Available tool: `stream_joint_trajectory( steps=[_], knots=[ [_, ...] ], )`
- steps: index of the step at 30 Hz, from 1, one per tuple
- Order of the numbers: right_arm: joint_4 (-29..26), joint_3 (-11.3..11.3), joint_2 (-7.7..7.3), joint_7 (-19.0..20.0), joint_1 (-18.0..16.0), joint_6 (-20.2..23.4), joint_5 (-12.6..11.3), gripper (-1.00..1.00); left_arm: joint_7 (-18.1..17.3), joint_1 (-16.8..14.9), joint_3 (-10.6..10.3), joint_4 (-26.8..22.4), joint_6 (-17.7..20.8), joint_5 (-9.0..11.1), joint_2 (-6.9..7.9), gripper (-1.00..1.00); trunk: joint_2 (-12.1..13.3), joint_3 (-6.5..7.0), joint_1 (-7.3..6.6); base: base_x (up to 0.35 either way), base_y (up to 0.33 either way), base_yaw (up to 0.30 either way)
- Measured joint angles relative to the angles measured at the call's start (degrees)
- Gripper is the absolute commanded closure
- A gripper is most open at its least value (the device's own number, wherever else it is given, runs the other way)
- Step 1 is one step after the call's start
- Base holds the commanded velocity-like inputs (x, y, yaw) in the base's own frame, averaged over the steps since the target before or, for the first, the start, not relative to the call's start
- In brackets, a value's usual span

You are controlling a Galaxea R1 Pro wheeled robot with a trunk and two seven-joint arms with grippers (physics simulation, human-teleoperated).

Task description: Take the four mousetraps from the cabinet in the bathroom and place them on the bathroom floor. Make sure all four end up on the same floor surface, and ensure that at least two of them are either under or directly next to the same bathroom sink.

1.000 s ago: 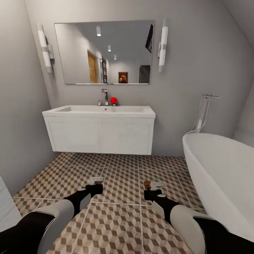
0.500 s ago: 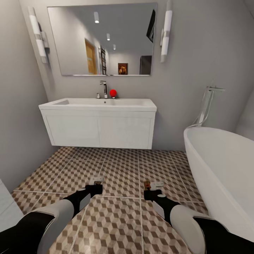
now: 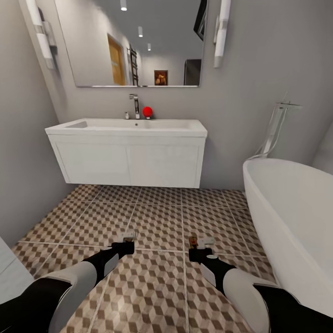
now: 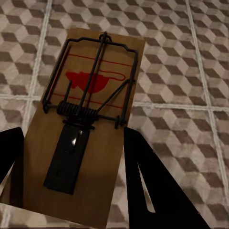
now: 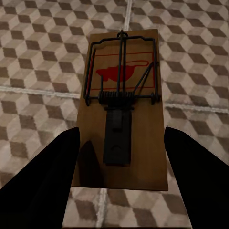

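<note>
Each of my grippers is shut on a mousetrap, a small wooden board with a wire spring and a red mouse print. The left gripper [image 3: 126,241] [image 4: 71,138] holds one mousetrap [image 3: 127,236] [image 4: 83,119]. In the right gripper [image 3: 199,246] [image 5: 122,136] is the other mousetrap [image 3: 194,240] [image 5: 123,107]. Both hang low over the cube-patterned bathroom floor [image 3: 159,219], a few tiles short of the white bathroom sink [image 3: 127,126] on its wall-hung vanity [image 3: 129,162]. The cabinet is in view.
A white bathtub [image 3: 296,217] fills the right side, with its chrome filler [image 3: 275,129] behind. A grey wall [image 3: 23,162] closes the left, and a white object [image 3: 7,273] sits low at the left edge. A faucet [image 3: 135,105] and a red ball [image 3: 147,111] stand on the sink.
The camera has moved closer to the sink, which looks larger while the mirror slides up out of the picture. Both grippers keep their traps and their pose.
</note>
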Motion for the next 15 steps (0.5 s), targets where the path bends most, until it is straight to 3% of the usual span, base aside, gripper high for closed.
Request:
stream_joint_trajectory(
  steps=[15],
  knots=[
    [0.0,0.0,-0.09,0.0,0.0,0.0,0.0,1.00,0.3,0.0,0.0,-0.1,-0.7,-0.1,0.02,1.00,0.0,-0.45,0.05,0.000,0.000,0.000]
  ],
)
